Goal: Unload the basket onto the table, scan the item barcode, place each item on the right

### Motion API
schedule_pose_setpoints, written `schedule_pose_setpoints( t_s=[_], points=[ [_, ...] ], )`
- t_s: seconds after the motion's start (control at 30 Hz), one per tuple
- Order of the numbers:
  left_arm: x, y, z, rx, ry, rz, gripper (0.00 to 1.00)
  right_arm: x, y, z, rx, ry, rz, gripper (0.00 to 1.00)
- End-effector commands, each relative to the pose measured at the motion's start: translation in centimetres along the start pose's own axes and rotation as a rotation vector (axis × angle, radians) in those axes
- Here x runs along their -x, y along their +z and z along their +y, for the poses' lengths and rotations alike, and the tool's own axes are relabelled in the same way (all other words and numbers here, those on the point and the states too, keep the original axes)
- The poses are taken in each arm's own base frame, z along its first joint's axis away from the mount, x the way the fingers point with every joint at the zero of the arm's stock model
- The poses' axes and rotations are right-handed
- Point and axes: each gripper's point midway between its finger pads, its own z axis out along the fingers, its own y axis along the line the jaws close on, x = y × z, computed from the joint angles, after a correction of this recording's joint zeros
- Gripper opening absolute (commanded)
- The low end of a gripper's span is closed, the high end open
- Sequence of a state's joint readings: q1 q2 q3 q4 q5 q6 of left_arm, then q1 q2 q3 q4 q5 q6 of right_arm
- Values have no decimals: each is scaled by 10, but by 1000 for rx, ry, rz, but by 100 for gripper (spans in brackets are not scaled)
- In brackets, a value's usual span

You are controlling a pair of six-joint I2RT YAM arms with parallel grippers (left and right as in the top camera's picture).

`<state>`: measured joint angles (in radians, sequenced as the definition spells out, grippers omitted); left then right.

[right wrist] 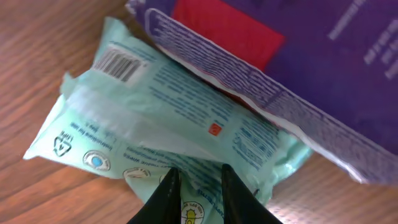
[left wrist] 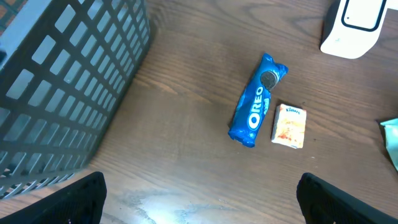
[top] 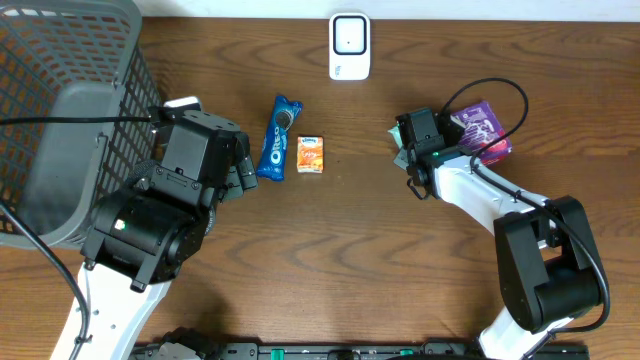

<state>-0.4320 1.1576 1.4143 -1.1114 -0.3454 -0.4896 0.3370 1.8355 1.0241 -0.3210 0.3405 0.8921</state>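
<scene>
Right wrist view only: right gripper (right wrist: 196, 186) narrow, open over the near edge of the mint-green packet (right wrist: 168, 118). Its barcode (right wrist: 121, 64) faces the camera at the far corner. The purple packet (right wrist: 323, 62) lies over the mint one's far side, cut off by the frame. Overhead: mint packet mostly hidden under the gripper, right of centre on the worktop (top: 350, 250). White scanner (top: 350, 45) at the back edge, apart from it. Left wrist view: left gripper (left wrist: 202, 202) wide, empty. Oreo pack (left wrist: 255, 106) just beside small orange box (left wrist: 290, 126). Basket (left wrist: 68, 93) at left, scanner cropped.
</scene>
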Motion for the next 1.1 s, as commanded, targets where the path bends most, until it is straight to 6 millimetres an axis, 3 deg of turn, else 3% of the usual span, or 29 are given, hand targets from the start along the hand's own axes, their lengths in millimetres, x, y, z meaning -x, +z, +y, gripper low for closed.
schedule_pose_setpoints(
  t_s=[0.0,0.1,0.27,0.53,0.63,0.7,0.73,0.83,1.07],
  points=[
    [3,-1,3,11,4,-9,98,3,8,-28,-110,23,-28,15],
    [3,-1,3,11,4,-9,98,2,8,-23,-87,27,-20,15],
    [3,-1,3,11,4,-9,98,0,2,7,19,14,19,20],
    [3,-1,3,11,4,-9,98,20,-26,65,166,-263,-4,33],
    [3,-1,3,11,4,-9,98,18,-30,74,203,-321,3,33],
    [3,-1,3,11,4,-9,98,20,-29,69,175,-364,-16,35],
    [3,-1,3,11,4,-9,98,35,-25,46,47,-391,-79,40],
    [3,-1,3,11,4,-9,98,48,-20,18,-55,-391,-90,42],
    [3,-1,3,11,4,-9,98,50,-6,4,30,-406,21,38]
  ],
)
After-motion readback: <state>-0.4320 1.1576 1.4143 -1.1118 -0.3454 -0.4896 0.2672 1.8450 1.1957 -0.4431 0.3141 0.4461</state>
